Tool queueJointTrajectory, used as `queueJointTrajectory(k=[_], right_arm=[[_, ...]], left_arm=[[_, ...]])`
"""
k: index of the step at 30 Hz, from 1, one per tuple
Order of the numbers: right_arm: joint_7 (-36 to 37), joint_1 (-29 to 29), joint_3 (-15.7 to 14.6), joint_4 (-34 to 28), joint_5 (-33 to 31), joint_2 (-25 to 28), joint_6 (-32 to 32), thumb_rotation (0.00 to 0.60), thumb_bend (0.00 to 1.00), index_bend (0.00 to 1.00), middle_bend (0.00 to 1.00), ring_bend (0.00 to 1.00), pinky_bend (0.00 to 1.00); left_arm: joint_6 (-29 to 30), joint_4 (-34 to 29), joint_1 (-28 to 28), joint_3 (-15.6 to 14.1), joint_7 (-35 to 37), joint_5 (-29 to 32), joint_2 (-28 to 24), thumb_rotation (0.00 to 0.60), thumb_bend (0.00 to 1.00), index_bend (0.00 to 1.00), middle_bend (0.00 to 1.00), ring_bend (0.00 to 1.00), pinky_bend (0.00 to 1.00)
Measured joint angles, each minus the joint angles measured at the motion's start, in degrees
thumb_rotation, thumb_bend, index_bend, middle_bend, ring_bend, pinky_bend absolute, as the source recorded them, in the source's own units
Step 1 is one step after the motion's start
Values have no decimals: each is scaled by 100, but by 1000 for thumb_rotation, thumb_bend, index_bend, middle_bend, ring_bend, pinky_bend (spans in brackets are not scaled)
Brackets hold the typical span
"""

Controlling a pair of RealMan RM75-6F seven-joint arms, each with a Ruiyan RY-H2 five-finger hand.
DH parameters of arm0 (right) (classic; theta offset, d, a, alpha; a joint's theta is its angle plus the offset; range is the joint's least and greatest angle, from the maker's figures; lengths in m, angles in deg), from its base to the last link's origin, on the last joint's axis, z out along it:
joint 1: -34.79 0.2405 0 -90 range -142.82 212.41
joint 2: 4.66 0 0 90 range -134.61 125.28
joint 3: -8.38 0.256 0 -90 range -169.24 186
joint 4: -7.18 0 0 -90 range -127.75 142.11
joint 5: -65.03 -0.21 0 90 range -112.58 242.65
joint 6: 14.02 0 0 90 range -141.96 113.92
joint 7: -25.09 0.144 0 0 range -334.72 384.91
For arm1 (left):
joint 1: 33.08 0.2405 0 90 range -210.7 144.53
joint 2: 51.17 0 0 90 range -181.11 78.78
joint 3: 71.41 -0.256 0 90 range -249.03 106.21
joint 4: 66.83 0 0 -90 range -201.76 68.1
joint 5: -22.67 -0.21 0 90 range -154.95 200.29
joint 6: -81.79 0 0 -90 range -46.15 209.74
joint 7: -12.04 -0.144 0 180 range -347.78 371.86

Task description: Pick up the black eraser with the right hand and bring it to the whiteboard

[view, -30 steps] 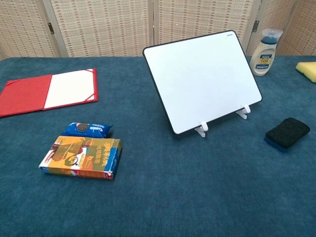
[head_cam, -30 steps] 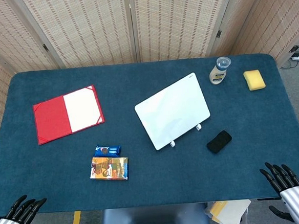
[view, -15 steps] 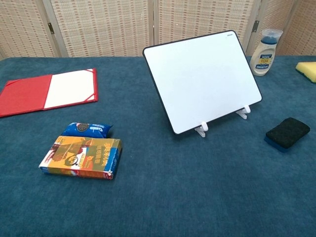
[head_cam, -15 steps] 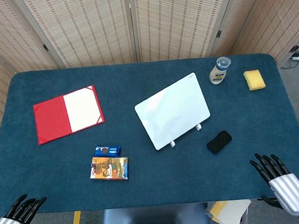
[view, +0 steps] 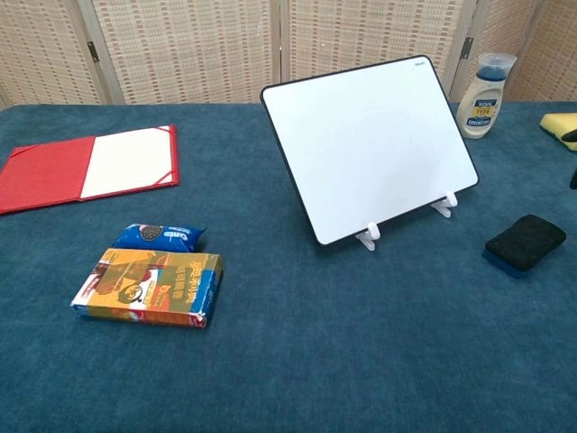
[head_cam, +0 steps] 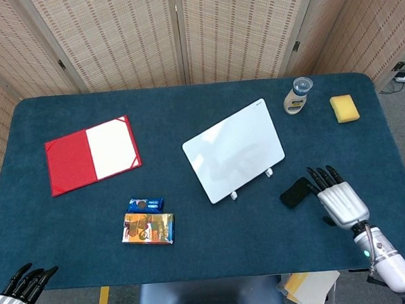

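The right hand [head_cam: 340,201] is over the table [head_cam: 196,264], just beside the black eraser [head_cam: 297,192] on its right side. Its fingers [head_cam: 322,178] are spread and point away from the robot, and it holds nothing. From the head view I cannot tell if the nearest finger touches the eraser or only hangs above its edge. In the chest view only a small dark piece of this hand shows at the right border, so this view does not help.

The eraser lies flat on the table, a little in front and to the right of the whiteboard [head_cam: 235,148]. The whiteboard stands tilted on two small white feet [view: 365,237], with its writing side toward the robot. I think this is why the eraser is close by: the way to the board is short.

The left hand [head_cam: 18,293] rests at the near left corner, fingers apart and empty, well apart from everything. It has no part in this task.

In my judgement the step is the approach: the right hand must come over the eraser and close on it; the lift is not yet begun
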Motion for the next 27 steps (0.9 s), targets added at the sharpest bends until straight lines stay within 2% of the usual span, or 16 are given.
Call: queueJointTrajectory(k=[6,9,27], right_arm=[[-1286,384,90,219,-762,-591,-163,600,185,237,0,0,17],[-1701,539,96,372,-1087,-870,-162,600,184,238,0,0,17],[-2379,1209,-71,1200,-2180,-1670,-248,600,185,238,0,0,17]], left_arm=[[24,33,13,24,82,79,-19,600,346,87,267,226,152],[12,31,12,22,60,61,-15,600,345,87,267,226,152],[-6,26,20,42,50,94,-9,600,345,87,267,227,151]])
